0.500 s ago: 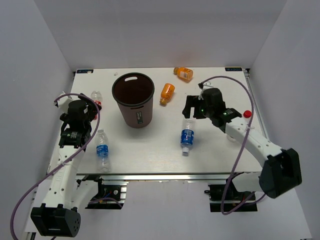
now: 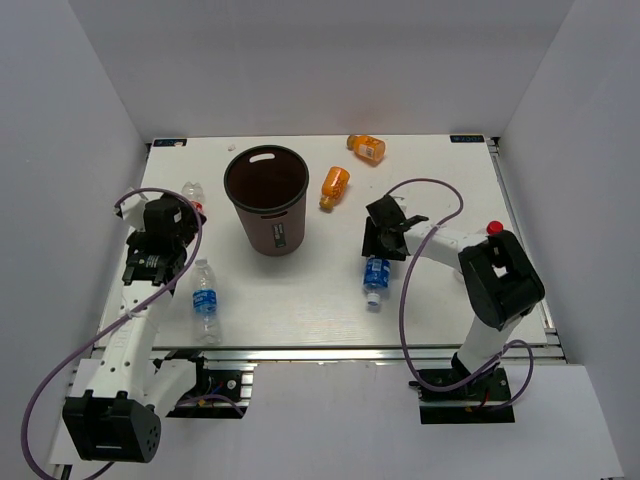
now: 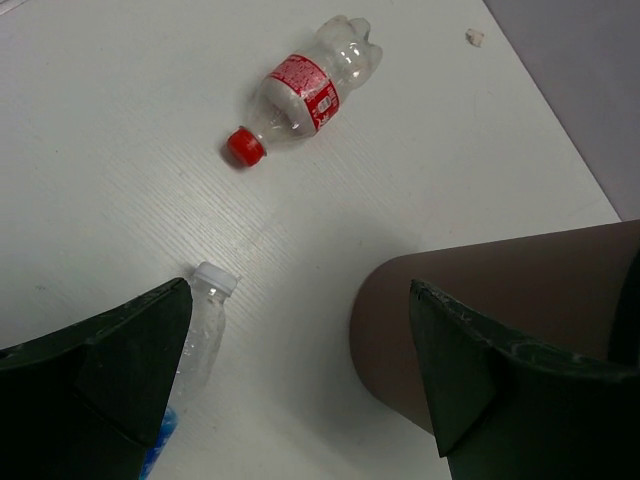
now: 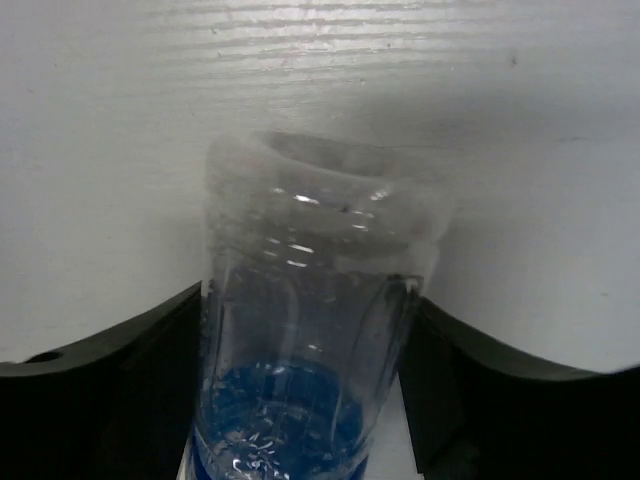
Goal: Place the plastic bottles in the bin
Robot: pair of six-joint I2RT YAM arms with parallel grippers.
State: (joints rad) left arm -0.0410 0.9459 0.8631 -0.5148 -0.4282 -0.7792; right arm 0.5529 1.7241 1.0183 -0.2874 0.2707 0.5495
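Straddling a blue-label bottle (image 4: 310,400) lying on the worktop (image 2: 450,290), my right claw (image 2: 380,243) stands open; my left claw (image 3: 300,290) hovers open too.

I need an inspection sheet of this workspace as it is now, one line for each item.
Surface: white table, no spill seen.
Job's things: maroon bin upright; near orange bottle, far orange bottle, left blue-label bottle, right blue-label bottle and red-label bottle all lie outside it.
Clutter: white scrap; red cap by the right arm, bottle hidden if any.
Grippers: left gripper open, empty, above table; right gripper straddles right blue-label bottle, grip unclear.
Cables: purple cables looped at each arm.
Surroundings: plain white walls, nothing else seen.
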